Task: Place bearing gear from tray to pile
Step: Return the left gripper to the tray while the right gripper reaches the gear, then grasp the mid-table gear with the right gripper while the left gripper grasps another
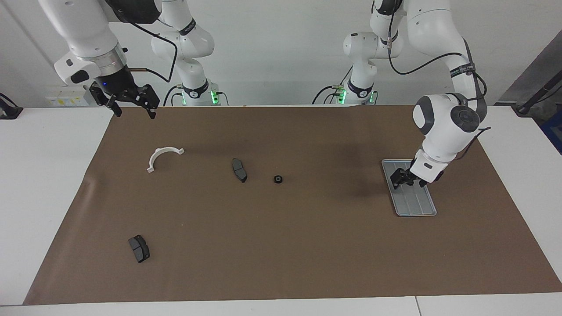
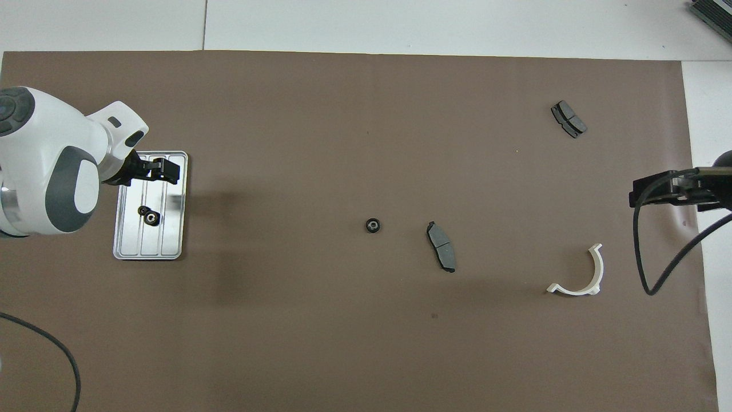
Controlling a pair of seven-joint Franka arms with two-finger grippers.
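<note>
Left gripper (image 1: 406, 179) hung low over the tray (image 1: 417, 206), above the half nearer the robots in the facing view; its fingers were parted. Nothing could be seen held in it.

Two small black ring-shaped gears (image 2: 148, 215) lay touching each other in the tray, near its middle. They showed only in the overhead view; in the facing view the left arm hid them. Each looked like a dark ring with a lighter centre, and no finer detail could be made out.

A third gear (image 1: 277, 179) of the same look sat alone on the brown mat (image 1: 281, 245) that covered the tabletop, near the table's middle. Just beside it, toward the right arm's end, lay a dark grey pad (image 1: 239, 170). A white half-ring bracket (image 1: 163, 156) lay further toward that end, and a second pad (image 1: 139, 248) lay farthest from the robots.

Right gripper (image 1: 133, 105) waited raised over the mat's edge at its own end, fingers spread apart and empty. In the overhead view it was cut off by the frame edge.
</note>
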